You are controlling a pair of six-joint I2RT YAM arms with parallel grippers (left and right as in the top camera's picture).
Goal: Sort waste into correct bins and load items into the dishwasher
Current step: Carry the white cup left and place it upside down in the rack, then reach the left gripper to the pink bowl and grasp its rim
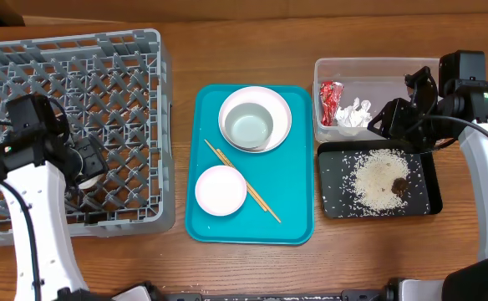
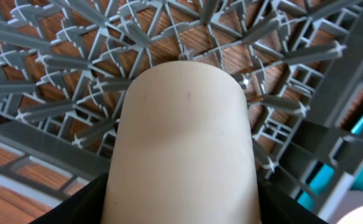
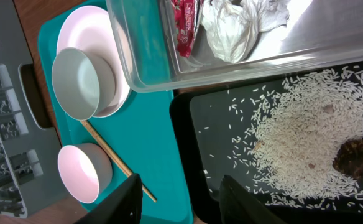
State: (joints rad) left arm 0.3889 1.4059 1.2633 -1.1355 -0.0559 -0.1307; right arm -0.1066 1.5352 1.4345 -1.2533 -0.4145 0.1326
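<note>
White cup [image 2: 181, 143] is being held by its sides between the jaws of the left gripper [image 1: 83, 165], with the lattice floor of the grey dish rack [image 2: 63, 74] lying just beyond it. The right gripper [image 3: 180, 200] is hovering with its jaws partly apart and empty. Directly below them the black tray [image 3: 212, 124] is carrying scattered rice [image 3: 293, 143] and a brown lump [image 3: 354, 155], and farther ahead the clear tub [image 3: 144, 56] is holding the red-and-white wrapper [image 3: 184, 25] and tissue [image 3: 237, 28].

I see my left gripper [image 1: 83, 167] in the rack [image 1: 119, 75] near its front right corner, a cup [image 1: 88, 177] at its tip. The teal tray [image 1: 298, 192] carries a bowl [image 1: 251, 127] on a plate [image 1: 280, 105], a pink bowl [image 1: 221, 190] and chopsticks [image 1: 261, 204]. My right gripper [image 1: 384, 124] hovers at the tub's [image 1: 318, 92] front edge.
</note>
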